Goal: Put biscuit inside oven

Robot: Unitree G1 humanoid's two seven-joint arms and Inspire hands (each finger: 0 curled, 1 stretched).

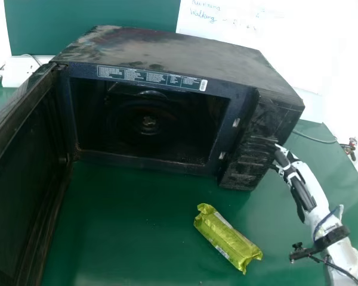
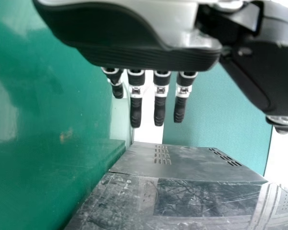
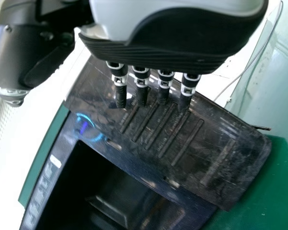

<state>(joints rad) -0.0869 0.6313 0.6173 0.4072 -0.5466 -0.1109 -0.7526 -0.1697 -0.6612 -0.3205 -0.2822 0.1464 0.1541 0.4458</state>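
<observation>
So we've got a shiny yellow-green foil biscuit packet [image 1: 228,238] lying on the smooth dark green table [image 1: 137,238], in front of the boxy black oven [image 1: 173,53], outside it. It sits at a slant, with its far end pointing off toward the oven's left. The oven's big dark rectangular door [image 1: 27,179] is wide open on the left, so we can see right into the cavity.

Our black-and-white right hand [image 1: 302,193] is up by the control panel [image 1: 250,158], open and holding nothing, fingers pretty much straight. From the right wrist view, they reach over the long raised bar-shaped buttons [image 3: 158,129], though we can't tell whether they're actually touching. There's a glowing blue ring [image 3: 90,128] on the oven front near them too.

Our matching black-and-white left hand [image 2: 144,58] is also open and empty, straight fingers out near a grey vented metal surface [image 2: 182,160]. Behind the oven there's a white sheet with handwriting [image 1: 256,39].
</observation>
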